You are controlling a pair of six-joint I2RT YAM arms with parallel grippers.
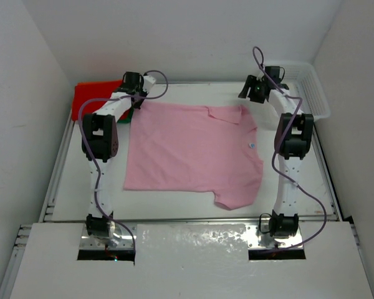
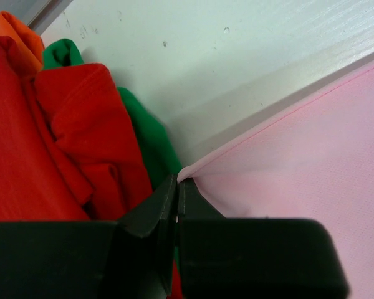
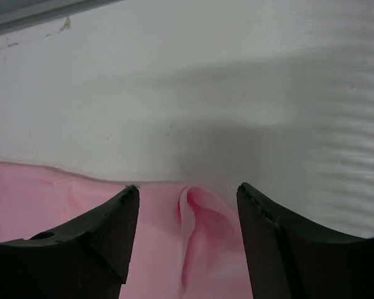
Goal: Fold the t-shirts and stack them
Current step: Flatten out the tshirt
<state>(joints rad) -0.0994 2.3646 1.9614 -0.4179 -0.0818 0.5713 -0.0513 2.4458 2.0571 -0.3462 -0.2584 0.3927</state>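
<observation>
No legible txt or labels.

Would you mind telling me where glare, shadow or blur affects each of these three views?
Top external: glare blotches on the glossy near panel; light otherwise even. Left wrist: the left gripper, pinched on the pink t-shirt, is dark and blurred, the cloth weave sharper. Right wrist: a soft shadow falls on the table beyond the open right gripper; its fingers are underexposed.
</observation>
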